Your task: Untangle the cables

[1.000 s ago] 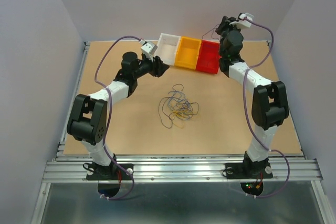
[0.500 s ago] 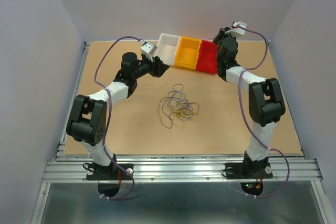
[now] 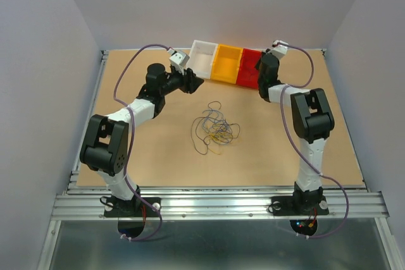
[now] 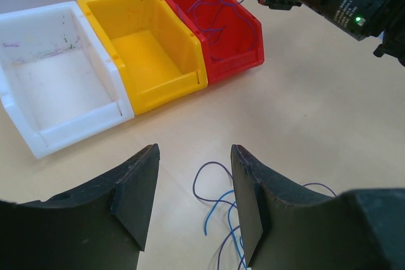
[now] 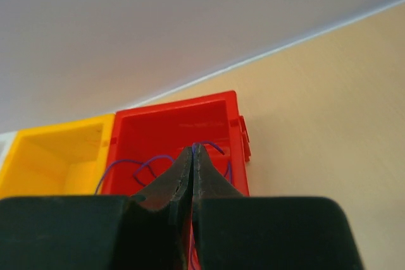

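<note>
From above, the tangle of hair-thin yellow, purple and grey wires point(image 3: 215, 128) sprawls mid tan wooden counter point(image 3: 158, 150) with no clear long axis, toward the near edge from the closer left tool point(image 3: 193, 80). The left wrist view shows that tool gaping. In the right wrist view, the right tool point(image 5: 192, 150) pinches one purple wire point(image 5: 209, 144) over the red plastic bin point(image 5: 171, 124) by the far edge.

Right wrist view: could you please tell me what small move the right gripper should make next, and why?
Probably open the right gripper to drop the thin dark blue-purple wire into the red plastic bin: it is pinched shut on the wire directly above the bin, and the wire's loops hang inside it.
</note>
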